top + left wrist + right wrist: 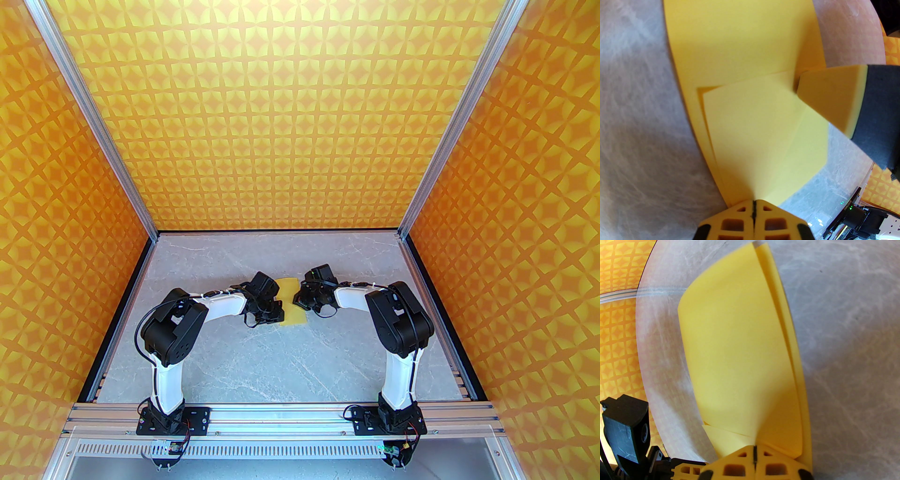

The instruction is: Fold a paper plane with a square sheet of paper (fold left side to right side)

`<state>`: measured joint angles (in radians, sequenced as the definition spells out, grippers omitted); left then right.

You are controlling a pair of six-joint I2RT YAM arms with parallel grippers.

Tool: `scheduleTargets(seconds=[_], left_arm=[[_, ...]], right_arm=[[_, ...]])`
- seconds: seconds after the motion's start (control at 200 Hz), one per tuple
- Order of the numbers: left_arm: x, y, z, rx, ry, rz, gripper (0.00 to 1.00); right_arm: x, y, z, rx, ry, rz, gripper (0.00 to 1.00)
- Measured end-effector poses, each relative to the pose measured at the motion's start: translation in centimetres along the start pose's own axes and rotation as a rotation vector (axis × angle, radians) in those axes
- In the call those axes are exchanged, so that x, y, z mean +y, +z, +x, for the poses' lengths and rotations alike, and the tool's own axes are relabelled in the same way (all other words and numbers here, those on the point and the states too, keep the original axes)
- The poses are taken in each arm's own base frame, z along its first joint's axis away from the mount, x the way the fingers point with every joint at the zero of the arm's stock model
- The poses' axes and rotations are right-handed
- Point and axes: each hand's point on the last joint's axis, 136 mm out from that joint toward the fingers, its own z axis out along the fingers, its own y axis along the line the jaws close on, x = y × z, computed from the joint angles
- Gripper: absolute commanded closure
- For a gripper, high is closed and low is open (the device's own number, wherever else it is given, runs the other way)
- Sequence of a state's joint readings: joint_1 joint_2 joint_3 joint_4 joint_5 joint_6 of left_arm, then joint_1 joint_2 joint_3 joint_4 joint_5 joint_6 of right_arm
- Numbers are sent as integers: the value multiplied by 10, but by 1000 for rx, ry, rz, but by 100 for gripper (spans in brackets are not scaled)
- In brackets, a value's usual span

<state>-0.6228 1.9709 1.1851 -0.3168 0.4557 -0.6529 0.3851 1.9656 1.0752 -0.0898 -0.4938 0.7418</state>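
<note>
From my station, the thin, plain bright-yellow square sheet of paper (289,300) is on the grey marble-look bench (281,365). It sits about midway between the left and right edges and well clear of the near and far edges. Both arms reach in over it from either side.

The left gripper (754,207) is clenched on the sheet. In its wrist view the two yellow lattice fingertips meet along one seam, and a raised flap of paper fans out from that seam. Under the flap a second layer of the same sheet lies flat on the bench, running on toward the far edge. One of the right gripper's fingers (825,100), a yellow pad on a dark body, comes in from the right side of that view and touches the raised flap's edge.

The right gripper (754,449) is likewise pinched shut on the paper. In its wrist view a broad curved flap rises from the closed tips, and the layer beneath shows as a darker strip along the flap's right side. A small triangular corner pokes out just left of the tips.

From above, the sheet shows between the two wrists, which cover its left and right edges. Orange-yellow star-patterned walls (281,117) enclose the bench on three sides.
</note>
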Motion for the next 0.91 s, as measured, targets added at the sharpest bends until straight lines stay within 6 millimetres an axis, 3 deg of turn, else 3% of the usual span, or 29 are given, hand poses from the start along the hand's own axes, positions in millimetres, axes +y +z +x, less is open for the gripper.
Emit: scheduleTargets(seconds=[0.325, 0.57, 0.905], left_arm=[[-46, -8, -33, -42, 29, 125, 100], [-23, 22, -26, 17, -4, 90, 100], [-20, 21, -19, 14, 22, 103, 100]], right_arm=[[0, 0, 0, 0, -4, 0, 100], [0, 0, 0, 0, -7, 1, 100], [-1, -1, 0, 15, -11, 24, 100]])
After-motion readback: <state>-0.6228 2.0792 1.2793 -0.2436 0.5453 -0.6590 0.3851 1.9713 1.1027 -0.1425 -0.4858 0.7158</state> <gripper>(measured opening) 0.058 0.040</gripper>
